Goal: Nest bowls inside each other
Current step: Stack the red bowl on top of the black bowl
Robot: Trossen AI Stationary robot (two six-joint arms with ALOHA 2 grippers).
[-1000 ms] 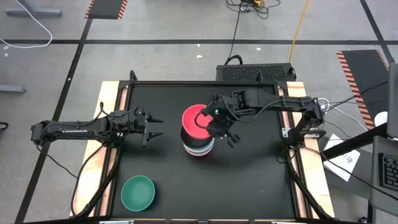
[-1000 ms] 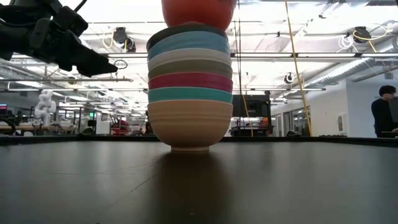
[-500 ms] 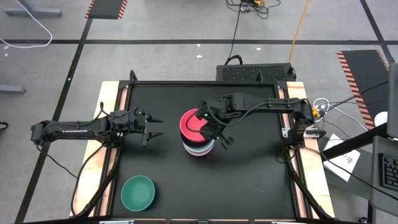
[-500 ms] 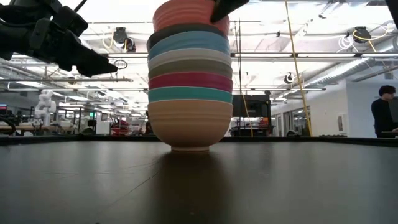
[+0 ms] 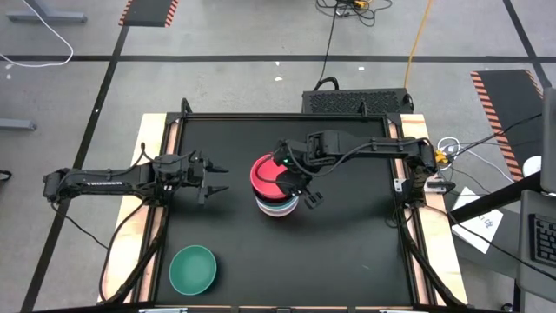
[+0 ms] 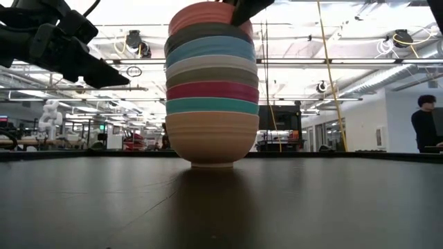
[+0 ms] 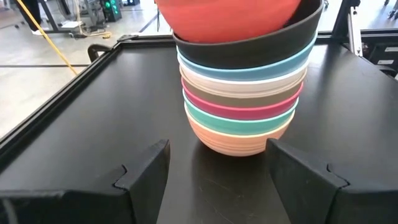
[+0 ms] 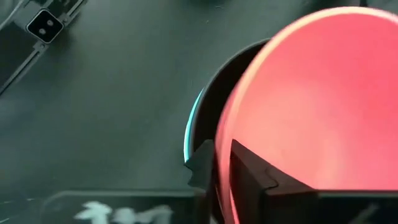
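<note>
A stack of small round plain bowls [image 5: 276,191] stands near the middle of the black table [image 5: 347,252], each bowl but the topmost sitting inside the one below. From the low view the order runs, bottom up: a pale orange bowl [image 6: 211,140] resting on the table, a teal bowl [image 6: 212,106], a magenta bowl [image 6: 212,90], a taupe-brown bowl [image 6: 211,75], a white bowl [image 6: 210,63], a blue bowl [image 6: 210,48], a black bowl [image 6: 201,31] and, on top, a red bowl [image 6: 205,12] tilted and not yet seated in the black one. The right pincer [image 5: 300,185] is at the stack's right side, and the right wrist view shows its two dark fingers [image 8: 202,165] straddling the red bowl's rim, one inside and one outside; whether they grip the rim firmly or only loosely is hard to judge. A single green bowl [image 5: 192,269] lies alone near the table's front left corner, well apart from the stack, seen only from overhead. The left pincer [image 5: 215,177] hangs above the table to the left of the stack, its fingers spread wide with nothing between them; its wrist view looks straight at the stack. Beyond the table the low view shows a bright workshop with a person [image 6: 423,128] at the far right.
</note>
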